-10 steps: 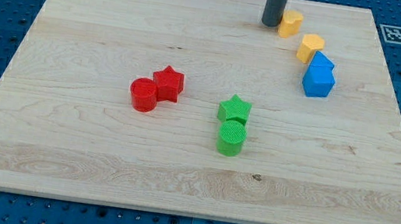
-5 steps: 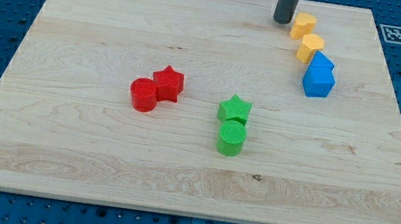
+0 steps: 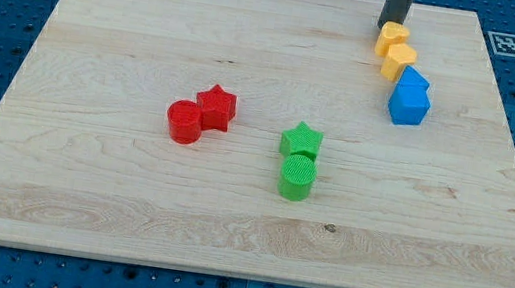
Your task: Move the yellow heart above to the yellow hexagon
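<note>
The yellow heart (image 3: 391, 38) lies near the view's top right, touching the yellow hexagon (image 3: 400, 60) just below and to its right. My tip (image 3: 390, 25) sits at the heart's upper edge, touching it from the view's top. The rod rises out of the frame's top.
Two blue blocks (image 3: 410, 97) sit pressed together just below the yellow hexagon. A red cylinder (image 3: 184, 122) and red star (image 3: 215, 108) touch left of centre. A green star (image 3: 301, 140) and green cylinder (image 3: 297, 178) touch at centre. A marker tag (image 3: 506, 44) is at the board's top right corner.
My tip has moved right along the board's top. The yellow heart has slid right and down until it touches the yellow hexagon.
</note>
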`<state>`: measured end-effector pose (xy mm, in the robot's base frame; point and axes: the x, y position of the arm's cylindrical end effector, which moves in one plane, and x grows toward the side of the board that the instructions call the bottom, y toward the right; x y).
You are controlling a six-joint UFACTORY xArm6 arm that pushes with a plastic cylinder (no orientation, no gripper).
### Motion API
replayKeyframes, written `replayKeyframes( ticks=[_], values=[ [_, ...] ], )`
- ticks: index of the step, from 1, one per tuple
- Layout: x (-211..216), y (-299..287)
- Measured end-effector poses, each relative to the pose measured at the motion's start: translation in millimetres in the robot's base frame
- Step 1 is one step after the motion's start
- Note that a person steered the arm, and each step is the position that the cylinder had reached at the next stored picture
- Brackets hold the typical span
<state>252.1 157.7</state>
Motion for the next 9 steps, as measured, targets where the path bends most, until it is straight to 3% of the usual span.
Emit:
replayKeyframes(
  ticks=[6, 8, 9],
  values=[
    [7.6, 8.4],
    [-18.4, -28.3],
    [-18.4, -86.7]
  ],
)
